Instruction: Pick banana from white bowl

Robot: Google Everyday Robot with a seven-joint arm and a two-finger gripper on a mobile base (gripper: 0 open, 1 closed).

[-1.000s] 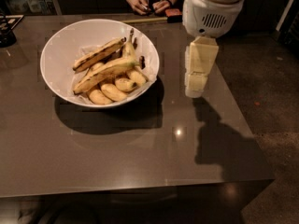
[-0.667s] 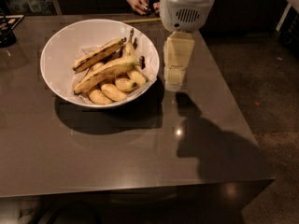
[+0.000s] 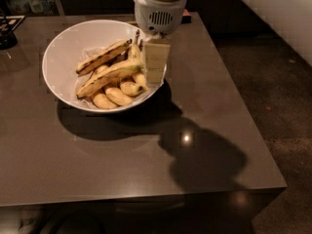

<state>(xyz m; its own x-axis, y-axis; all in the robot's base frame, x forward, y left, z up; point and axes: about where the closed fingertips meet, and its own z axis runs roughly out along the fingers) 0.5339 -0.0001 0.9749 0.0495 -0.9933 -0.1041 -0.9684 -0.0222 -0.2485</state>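
Note:
The white bowl (image 3: 62,43) stands on the dark table, left of centre. It holds several bananas. A yellow, slightly greenish banana (image 3: 133,52) with a dark end lies at the bowl's right side, partly hidden behind my gripper. My gripper (image 3: 155,78) hangs from the white arm head over the bowl's right rim, reaching down right beside that banana. Two long brown-streaked bananas (image 3: 103,57) lie across the middle. Short plump pale ones (image 3: 119,95) lie at the front.
The dark table (image 3: 146,169) ends at the front and at the right, with bare floor (image 3: 287,96) beyond. A dark object (image 3: 7,39) sits at the back left corner. The arm casts a big shadow (image 3: 209,160) on the table's front right.
My gripper has moved left, from beside the bowl over the bare table to above the bowl's right rim next to the bananas. The bananas have not moved.

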